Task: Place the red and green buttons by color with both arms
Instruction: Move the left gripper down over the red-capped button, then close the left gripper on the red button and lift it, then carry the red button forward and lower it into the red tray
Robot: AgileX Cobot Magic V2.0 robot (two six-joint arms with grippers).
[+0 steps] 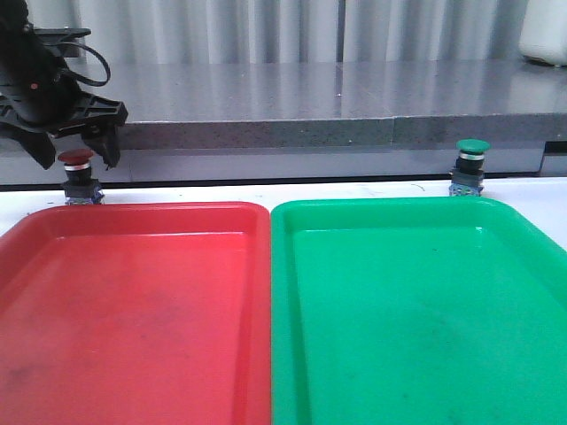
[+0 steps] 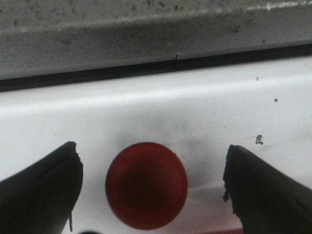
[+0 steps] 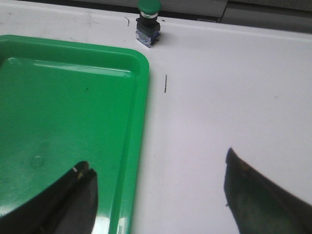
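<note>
Front view: a white table [image 1: 266, 191] holds a red tray [image 1: 133, 310] beside a green tray [image 1: 416, 310], a grey ledge [image 1: 354, 97] behind. The left gripper [image 1: 75, 152] hangs spread above the red button [image 1: 76, 161], hiding its top edge. The right gripper [image 3: 158, 195], spread wide and cut off, is well short of the green button [image 3: 148, 14].

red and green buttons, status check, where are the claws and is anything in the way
Left claw open, straddling the red button. Right claw open, short of the green button. Both buttons upright on the table behind their trays. Nothing blocking.
</note>
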